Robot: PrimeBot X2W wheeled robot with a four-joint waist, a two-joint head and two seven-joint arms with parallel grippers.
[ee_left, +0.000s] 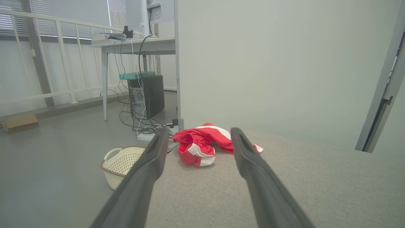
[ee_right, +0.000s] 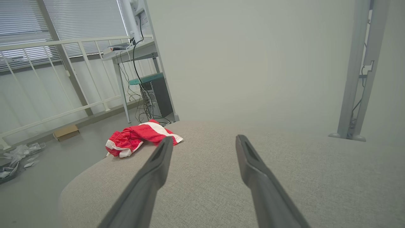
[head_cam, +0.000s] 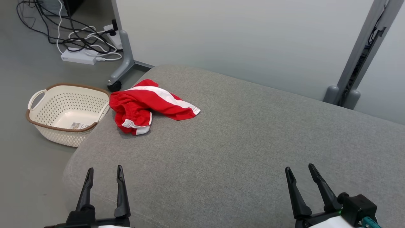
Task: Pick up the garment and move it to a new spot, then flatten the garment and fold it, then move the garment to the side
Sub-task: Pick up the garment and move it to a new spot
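Crumpled red-and-white shorts (head_cam: 142, 107) lie at the grey cushion's (head_cam: 237, 142) far left corner, above a cream basket (head_cam: 76, 85) on the floor. The left pincer (head_cam: 105, 169) and right pincer (head_cam: 299, 167) hover at the near edge, both spread apart and empty.

Lit evenly and softly, brightest at the blinds (ee_right: 85, 19) in the upper left of both wrist views, faintly shadowed beneath the garment (head_cam: 142, 104), crisp in the head view, blurred and stretched along the near fingers (ee_left: 139, 180).

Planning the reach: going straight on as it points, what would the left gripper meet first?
Likely the white panel beyond the red garment, seen between the open jaws of the left gripper, since its fingers would pass above the garment.
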